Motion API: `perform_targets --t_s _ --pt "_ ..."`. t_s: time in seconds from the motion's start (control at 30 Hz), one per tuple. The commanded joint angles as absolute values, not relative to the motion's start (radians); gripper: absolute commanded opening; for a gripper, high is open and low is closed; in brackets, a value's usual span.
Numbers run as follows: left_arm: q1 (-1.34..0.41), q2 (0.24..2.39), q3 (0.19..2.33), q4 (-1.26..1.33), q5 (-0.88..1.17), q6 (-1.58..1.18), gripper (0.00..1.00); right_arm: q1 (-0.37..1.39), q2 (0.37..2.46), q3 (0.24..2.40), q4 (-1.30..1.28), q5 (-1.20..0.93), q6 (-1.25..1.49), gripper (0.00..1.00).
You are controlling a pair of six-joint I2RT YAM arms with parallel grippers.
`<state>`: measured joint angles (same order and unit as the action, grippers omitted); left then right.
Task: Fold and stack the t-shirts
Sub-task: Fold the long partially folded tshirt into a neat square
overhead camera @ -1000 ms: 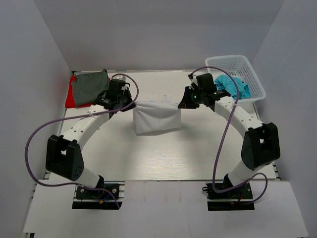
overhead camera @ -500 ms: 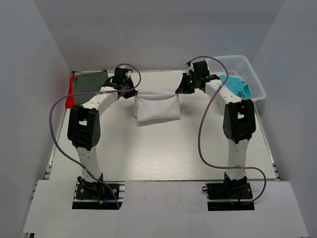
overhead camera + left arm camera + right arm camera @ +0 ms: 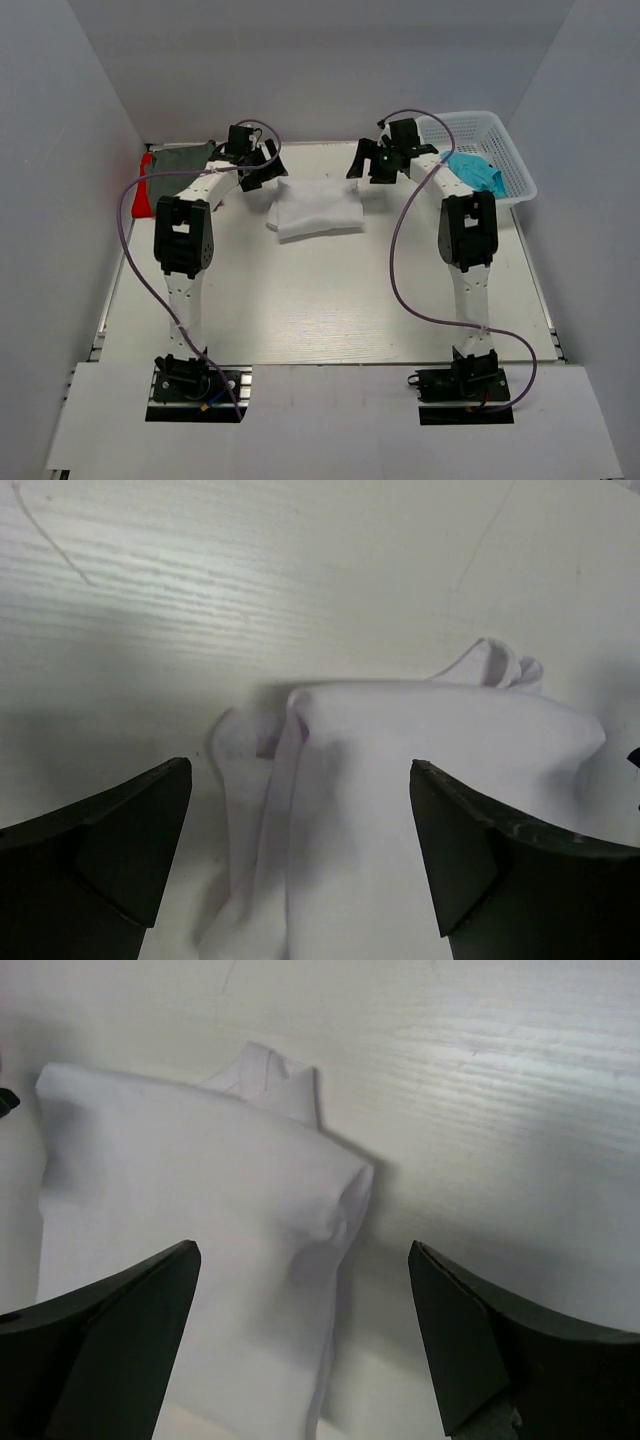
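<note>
Centrally, folded white t-shirt (image 3: 318, 208), left claw (image 3: 262, 167) and right claw (image 3: 370, 162) both spread apart, over its far corners

Table (image 3: 330, 300): white wood-grain top, few faint thin lines on surface nr far edge. White t-shirt (image 3: 318, 207) lies flat, far-centre, folded to rough rectangle; layers bunched + wrinkled at both short ends, small fold poking out on far side. Red t-shirt (image 3: 145, 190) at far-L corner, direct on table; dark grey t-shirt (image 3: 180, 162) on top, covers most of it. White mesh basket (image 3: 512, 165) at far-R corner, teal t-shirt (image 3: 478, 172) inside. All three groups well apart.
</note>
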<state>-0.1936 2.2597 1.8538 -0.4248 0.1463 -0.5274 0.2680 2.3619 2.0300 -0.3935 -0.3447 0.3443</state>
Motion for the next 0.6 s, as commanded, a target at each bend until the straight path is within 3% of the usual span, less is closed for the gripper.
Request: perform_targets --t_s 0.0,0.1,0.33,0.57 --pt "-0.216 2.077 1.806 -0.422 0.166 -0.511 1.00 0.282 2.165 1.956 -0.368 -0.347 0.290 0.90" --pt "-0.225 2.001 1.726 -0.422 0.118 -0.511 1.00 0.293 2.054 1.806 -0.309 -0.356 0.287 0.90" --pt "-0.258 1.855 1.478 -0.244 0.374 -0.563 1.00 0.345 1.892 1.511 -0.126 -0.518 0.369 0.90" --pt "-0.307 1.979 1.393 -0.132 0.554 -0.617 1.00 0.348 1.966 1.359 0.037 -0.603 0.471 0.90"
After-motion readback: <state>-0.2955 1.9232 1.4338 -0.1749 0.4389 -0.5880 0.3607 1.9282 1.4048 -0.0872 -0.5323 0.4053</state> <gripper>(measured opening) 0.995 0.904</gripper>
